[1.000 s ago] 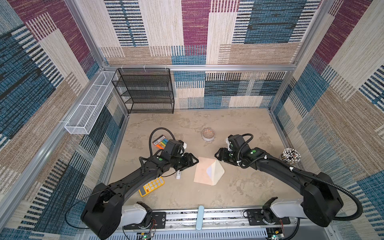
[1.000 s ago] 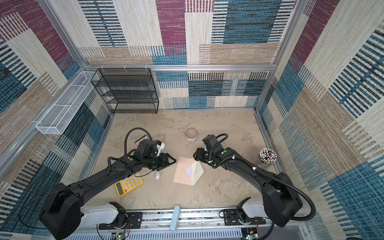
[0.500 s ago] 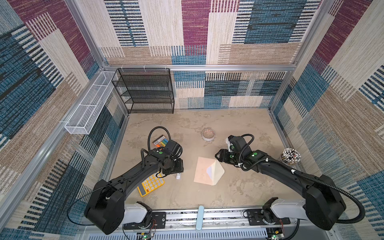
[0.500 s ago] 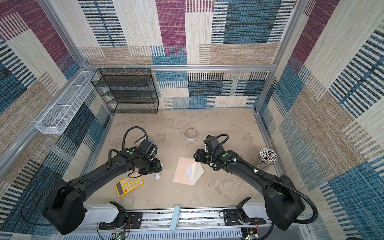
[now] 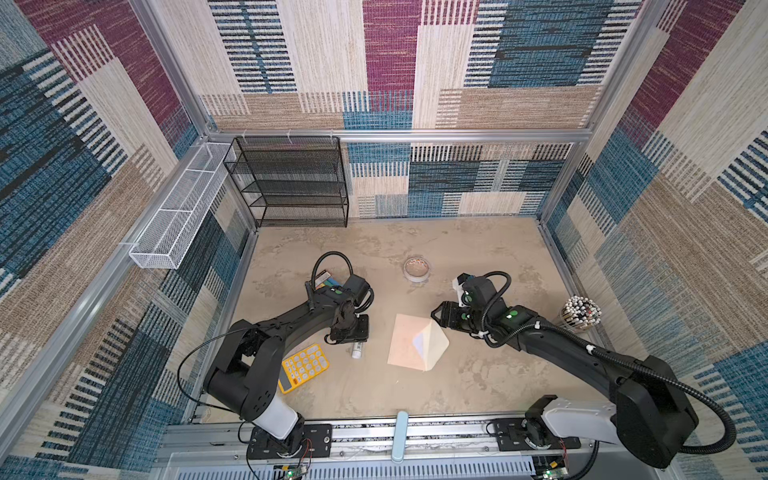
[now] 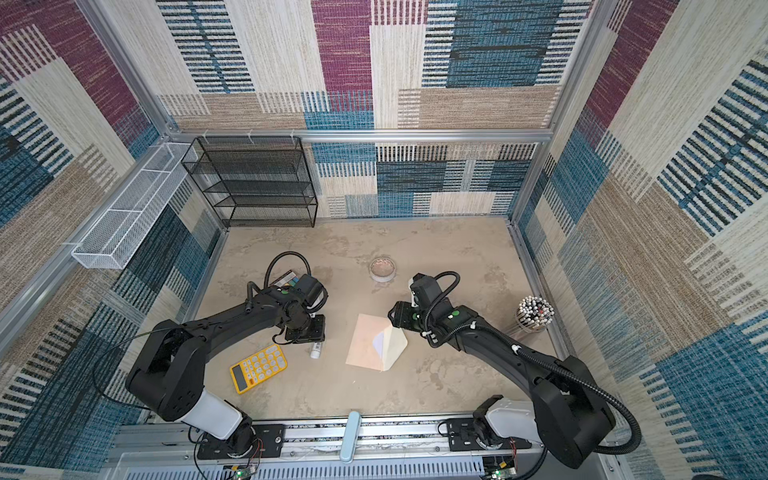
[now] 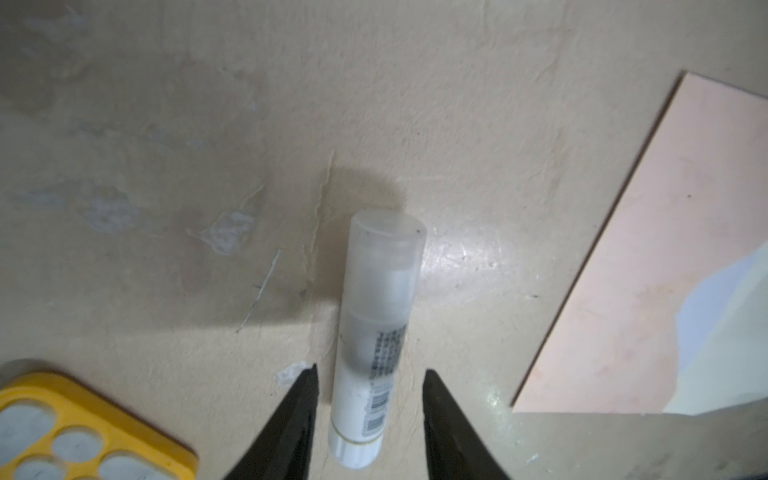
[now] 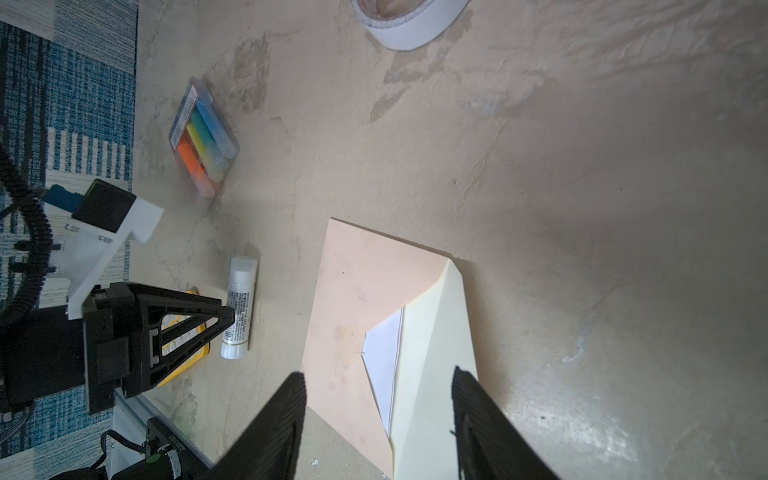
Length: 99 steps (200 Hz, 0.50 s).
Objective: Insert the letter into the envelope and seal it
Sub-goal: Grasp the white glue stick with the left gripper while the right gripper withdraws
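Moved: left gripper (image 7: 370,368) came over to the glue stick (image 7: 380,316).
Left gripper: open, glue stick between jaws, not squeezed.
Right gripper (image 8: 378,376): open, empty, envelope (image 8: 357,286) just in front.

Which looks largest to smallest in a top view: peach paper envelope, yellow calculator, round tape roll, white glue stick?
Largest first:
peach paper envelope
yellow calculator
round tape roll
white glue stick, partly hidden

The black left gripper (image 7: 370,370) is pointed downward with jaws parted; the black right gripper (image 8: 377,373) is held low, jaws spread.
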Motion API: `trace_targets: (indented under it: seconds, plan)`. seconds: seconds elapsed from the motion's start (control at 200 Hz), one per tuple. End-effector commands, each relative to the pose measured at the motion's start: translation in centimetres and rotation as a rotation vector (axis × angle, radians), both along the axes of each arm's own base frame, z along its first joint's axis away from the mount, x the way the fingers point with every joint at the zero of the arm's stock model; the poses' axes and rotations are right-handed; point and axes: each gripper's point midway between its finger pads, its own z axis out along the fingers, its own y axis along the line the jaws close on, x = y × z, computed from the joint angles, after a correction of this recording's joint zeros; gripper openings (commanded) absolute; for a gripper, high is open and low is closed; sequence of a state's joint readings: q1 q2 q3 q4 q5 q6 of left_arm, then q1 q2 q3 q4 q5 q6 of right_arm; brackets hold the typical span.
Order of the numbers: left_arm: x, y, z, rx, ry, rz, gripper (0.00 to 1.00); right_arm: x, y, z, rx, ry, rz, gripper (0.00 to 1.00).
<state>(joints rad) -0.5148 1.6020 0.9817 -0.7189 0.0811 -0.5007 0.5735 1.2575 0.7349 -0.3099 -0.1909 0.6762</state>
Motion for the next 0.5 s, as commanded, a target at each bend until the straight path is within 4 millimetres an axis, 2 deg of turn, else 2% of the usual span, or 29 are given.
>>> trace_targets:
  seconds: [0.0,0.371,0.491]
  plan:
    - [0.4,0.4,-0.5,0.041,-0.002,-0.036,0.41,0.4,0.3,0.6,0.026,-0.033,0.002,0.59]
    - [0.0,1.0,-2.1,0.091,0.044,-0.050,0.31,0.2,0.4,0.1,0.032,-0.026,0.004,0.59]
    - [-0.2,1.1,-2.7,0.106,0.059,-0.050,0.30,0.1,0.3,0.1,0.032,-0.026,0.006,0.59]
